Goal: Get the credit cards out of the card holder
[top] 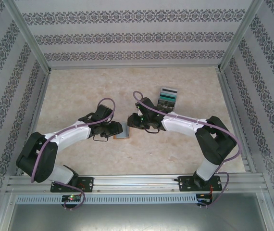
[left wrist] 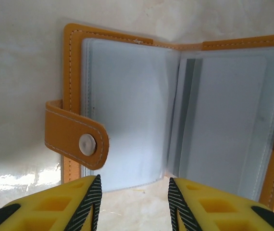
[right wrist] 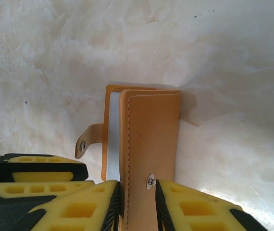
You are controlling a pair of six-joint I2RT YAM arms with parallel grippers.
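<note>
Propping card holder (right wrist: 151,130) open with parted right claw (right wrist: 138,192); next, likely closing spread left claw (left wrist: 133,192) on the holder.

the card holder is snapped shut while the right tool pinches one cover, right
No, the card holder is open, not snapped shut: the left wrist view shows its clear sleeves spread and the snap tab undone. The right tool isn't pinching a cover either.

**White Shells, Yellow Fingers**

The left arm (top: 67,136) and right arm (top: 182,126) have white shells, black joints and looping purple cables (top: 106,99). Each pincer's fingers (left wrist: 60,207) are yellow, pocketed plastic with black ribbed pads (left wrist: 94,197).
</note>
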